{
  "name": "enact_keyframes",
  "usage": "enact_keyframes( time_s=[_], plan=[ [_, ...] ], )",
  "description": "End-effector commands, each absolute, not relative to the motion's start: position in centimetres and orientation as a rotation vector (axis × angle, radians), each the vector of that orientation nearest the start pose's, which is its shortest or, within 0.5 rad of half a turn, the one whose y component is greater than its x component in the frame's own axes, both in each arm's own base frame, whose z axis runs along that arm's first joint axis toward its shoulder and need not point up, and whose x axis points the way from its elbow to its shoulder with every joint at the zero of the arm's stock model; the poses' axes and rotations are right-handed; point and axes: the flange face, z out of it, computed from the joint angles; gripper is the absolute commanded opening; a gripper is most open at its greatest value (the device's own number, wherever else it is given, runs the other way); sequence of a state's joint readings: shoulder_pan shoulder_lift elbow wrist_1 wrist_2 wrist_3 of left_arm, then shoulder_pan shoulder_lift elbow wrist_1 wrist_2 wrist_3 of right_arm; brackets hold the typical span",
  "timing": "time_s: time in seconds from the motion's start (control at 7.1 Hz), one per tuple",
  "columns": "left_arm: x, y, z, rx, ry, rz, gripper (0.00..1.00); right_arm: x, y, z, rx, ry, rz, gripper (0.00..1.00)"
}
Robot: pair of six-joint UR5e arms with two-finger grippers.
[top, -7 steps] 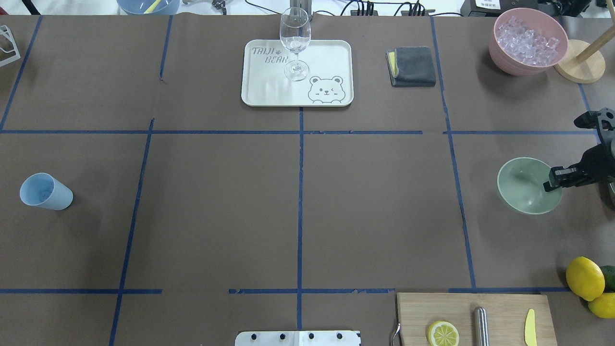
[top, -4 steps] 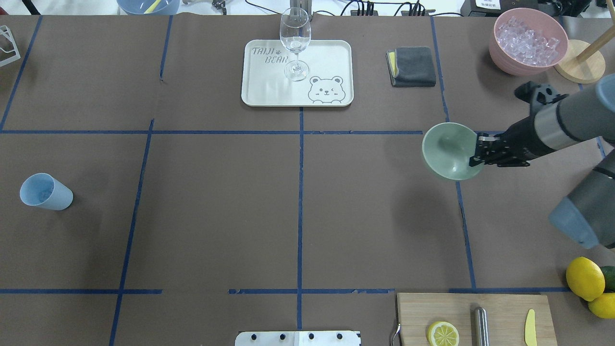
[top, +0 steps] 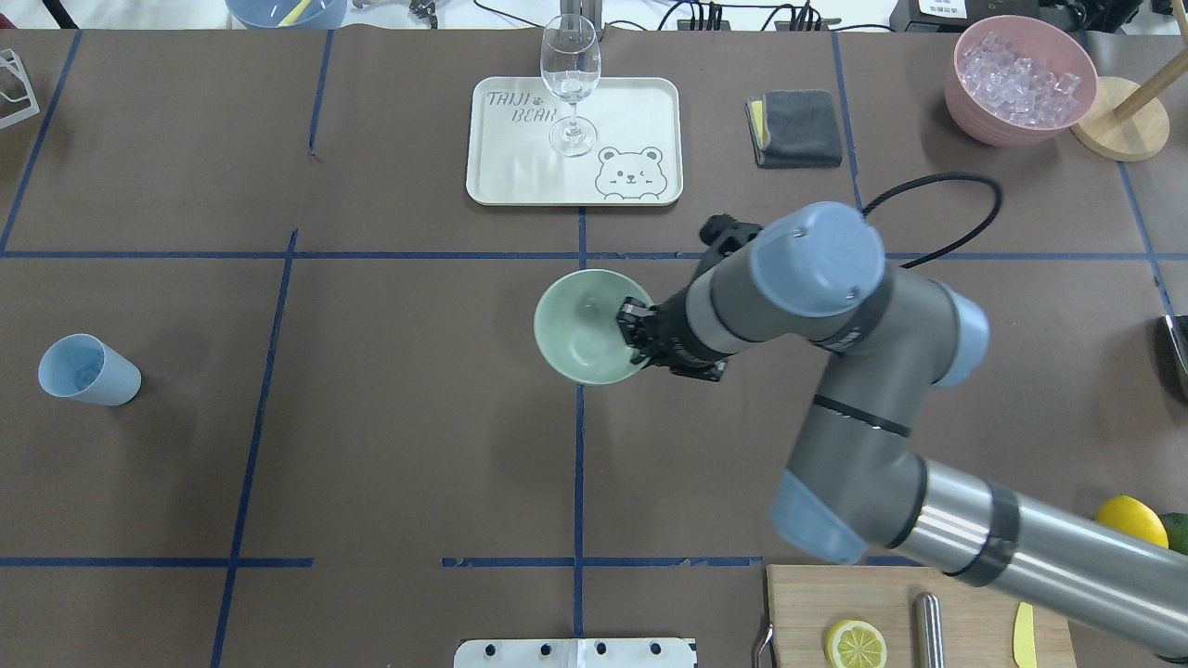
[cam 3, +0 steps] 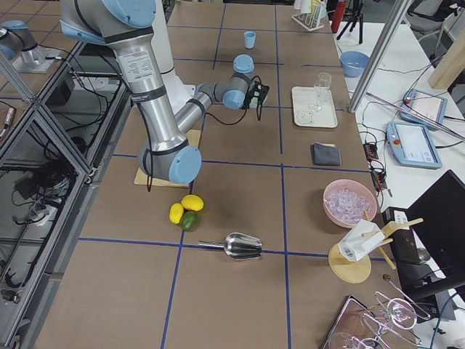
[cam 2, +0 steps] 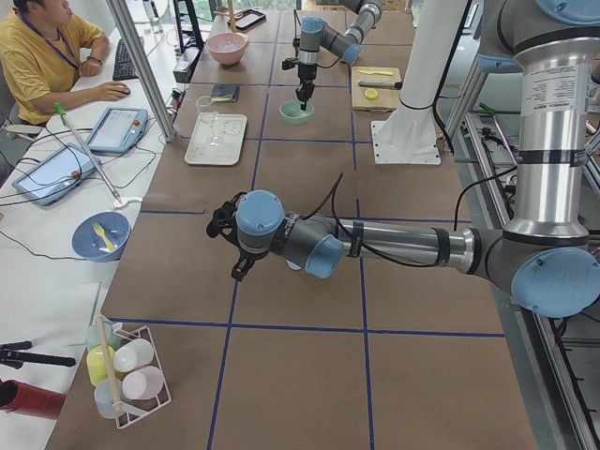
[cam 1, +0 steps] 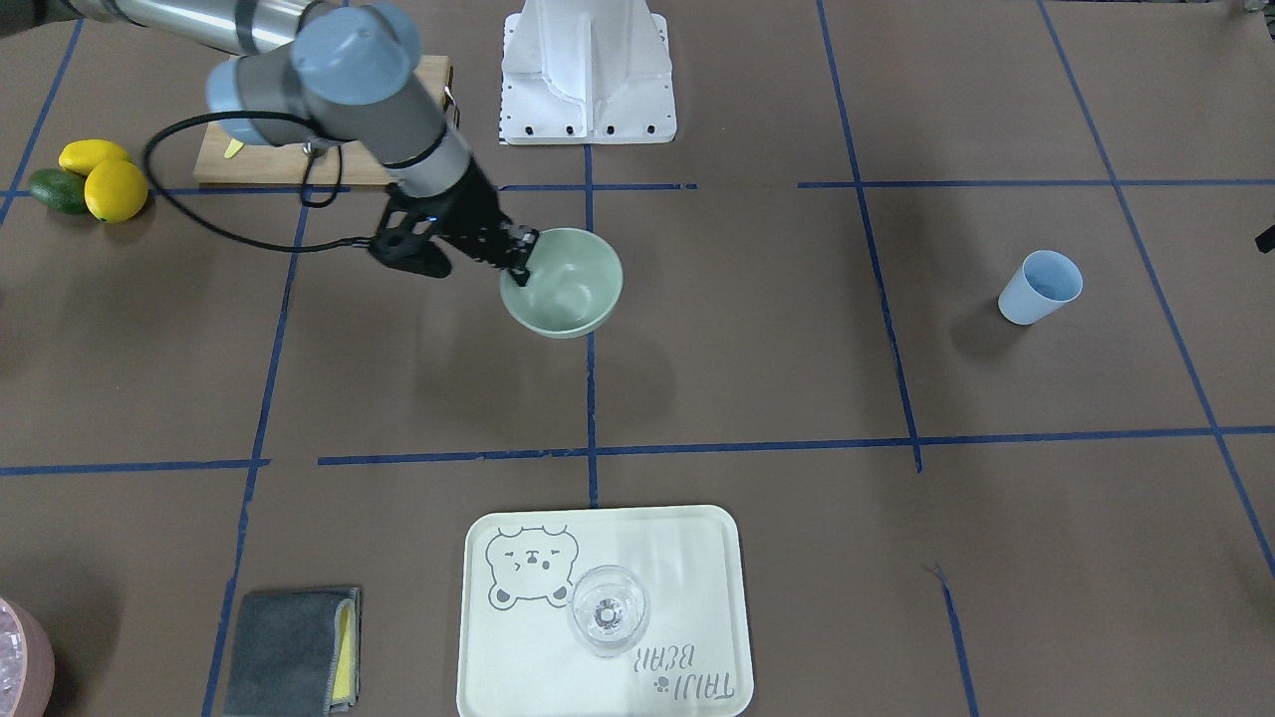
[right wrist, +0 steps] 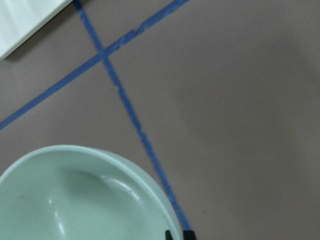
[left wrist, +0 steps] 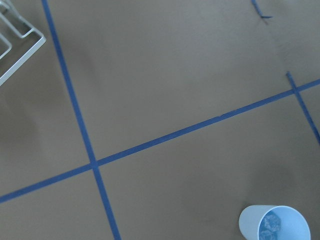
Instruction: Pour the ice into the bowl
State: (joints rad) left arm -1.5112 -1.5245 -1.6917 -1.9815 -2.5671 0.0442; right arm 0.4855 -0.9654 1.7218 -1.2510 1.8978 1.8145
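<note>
My right gripper (top: 633,336) is shut on the right rim of the pale green bowl (top: 580,325), one finger inside and one outside. It holds the bowl upright over the table's middle tape line, seemingly a little above the surface. The bowl is empty in the front view (cam 1: 573,289) and the right wrist view (right wrist: 75,200). The blue cup (top: 88,369) stands far left; the left wrist view shows clear ice cubes (left wrist: 271,225) in it. My left gripper (cam 2: 228,223) hangs near the cup, seen only from the side, and is wide open.
A white bear tray (top: 520,176) with a wine glass (top: 570,83) lies behind the bowl. A grey cloth (top: 796,128) and a pink bowl of ice (top: 1018,79) are back right. Cutting board (top: 965,594) with half a lemon (top: 855,643) and whole lemons (top: 1128,524) front right.
My right arm has carried the green bowl from the table's right side leftward to the middle. The blue cup has not moved.
</note>
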Motion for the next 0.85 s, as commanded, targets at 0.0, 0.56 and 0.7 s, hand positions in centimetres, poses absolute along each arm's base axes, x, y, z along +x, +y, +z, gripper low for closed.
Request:
enact_keyframes(
  time_s=[0.0,0.56,0.7],
  plan=[
    [0.3,-48.8,55.3,0.453,0.994,0.399,1.0,-61.5,-37.3,14.6,-0.128,-1.1,0.528,0.0],
    [5.5,-48.1,52.5,0.503,1.069,0.371,1.0,-66.4,-38.7,14.6,-0.118,-1.031,0.542,0.0],
    [6.4,-48.2,51.7,0.552,1.035,0.288,1.0,-66.4,-38.7,15.2,-0.119,-1.022,0.545,0.0]
  ],
)
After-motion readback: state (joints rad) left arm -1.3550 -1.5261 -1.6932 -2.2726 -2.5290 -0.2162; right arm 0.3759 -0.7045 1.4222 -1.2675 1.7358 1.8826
